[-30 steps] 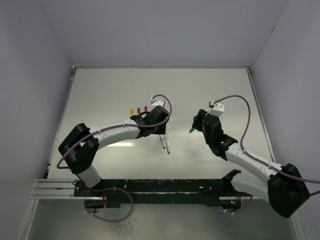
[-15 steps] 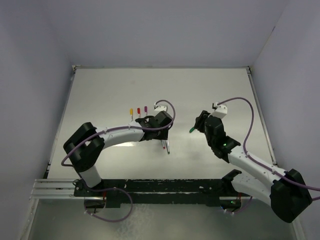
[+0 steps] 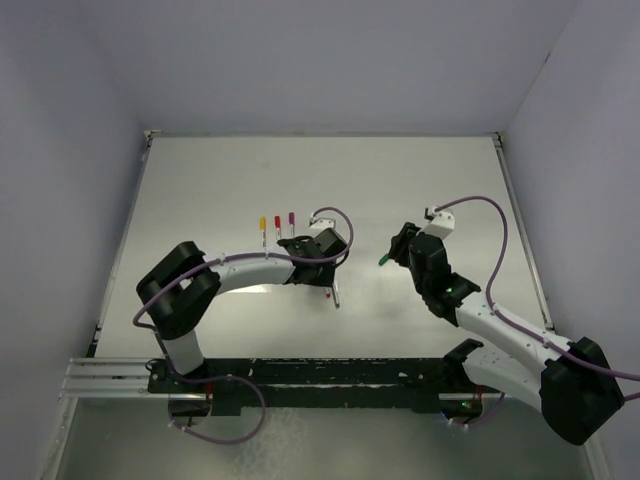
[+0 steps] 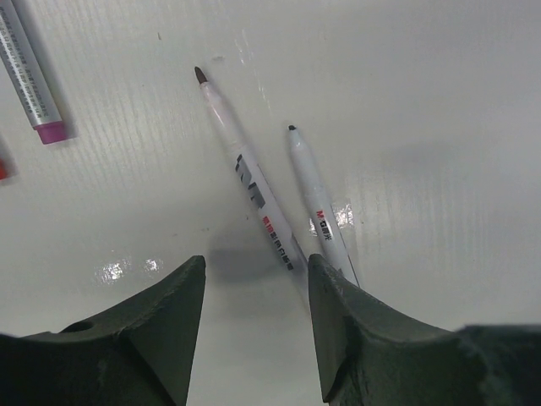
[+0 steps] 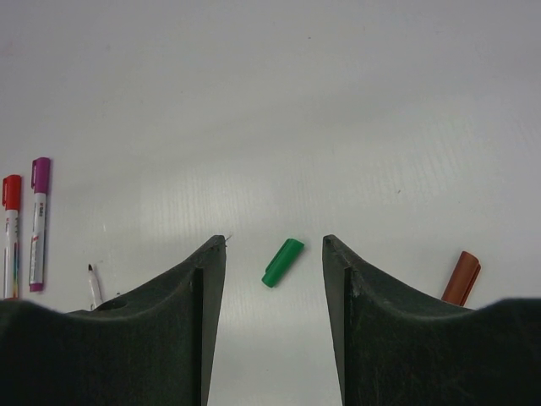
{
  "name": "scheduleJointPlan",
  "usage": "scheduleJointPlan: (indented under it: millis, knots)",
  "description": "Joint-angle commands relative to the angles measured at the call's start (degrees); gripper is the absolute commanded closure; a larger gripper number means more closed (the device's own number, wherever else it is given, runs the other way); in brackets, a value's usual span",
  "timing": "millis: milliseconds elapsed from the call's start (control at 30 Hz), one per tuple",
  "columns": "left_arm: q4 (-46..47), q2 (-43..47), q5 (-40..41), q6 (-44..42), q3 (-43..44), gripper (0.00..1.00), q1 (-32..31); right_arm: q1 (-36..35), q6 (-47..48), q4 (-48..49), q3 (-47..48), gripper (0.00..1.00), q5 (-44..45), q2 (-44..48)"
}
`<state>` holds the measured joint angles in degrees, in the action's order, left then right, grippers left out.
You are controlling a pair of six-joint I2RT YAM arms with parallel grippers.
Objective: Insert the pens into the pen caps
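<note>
**Top external.** Pale worktop (image 3: 440, 190).
- Three capped pens in a row, left of centre, toward the far side: yellow-capped pen (image 3: 263, 226), red-capped pen (image 3: 277, 224), purple-capped pen (image 3: 291, 221).
- Two uncapped pens (image 3: 333, 294) lie side by side near the centre, just on the near side of the left tool (image 3: 325, 272).
- Green cap (image 3: 384, 259) lies loose right of centre, at the tip of the right tool (image 3: 394, 250).

**Left wrist.** Left tool spread wide, gripping nothing.
- Brown-tipped pen (image 4: 254, 182) and black-tipped pen (image 4: 319, 207) lie flat on the worktop, drawing close together at their near ends.
- The black-tipped pen's near end passes behind the right-hand finger.
- The purple-capped pen is at the far left.

**Right wrist.** Right tool spread wide, gripping nothing.
- The green cap lies flat on the worktop in the gap between the fingers, touching neither.
- Reddish-brown cap (image 5: 461, 277) lies just beyond the right-hand finger.
- The red- and purple-capped pens are at the left edge.
</note>
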<state>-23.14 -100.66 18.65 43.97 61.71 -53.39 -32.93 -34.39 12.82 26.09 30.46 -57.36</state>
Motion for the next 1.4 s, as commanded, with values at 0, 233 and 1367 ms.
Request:
scheduleJointPlan:
  millis: [0, 233, 1367]
  knots:
    - [-0.48, -1.70, 0.33, 0.60, 2.31, 0.45, -0.29, 0.24, -1.04, 1.94, 0.05, 0.48, 0.57, 0.02]
    - [-3.45, -3.75, 1.09, -0.28, 4.22, 0.51, -0.38, 0.23, -1.20, 1.68, -0.12, 0.48, 0.66, 0.78]
    - [-7.01, -8.26, 0.86, -1.02, 1.23, 1.00, -0.26, 0.23, -4.90, -7.27, 1.99, 0.48, 1.54, 2.21]
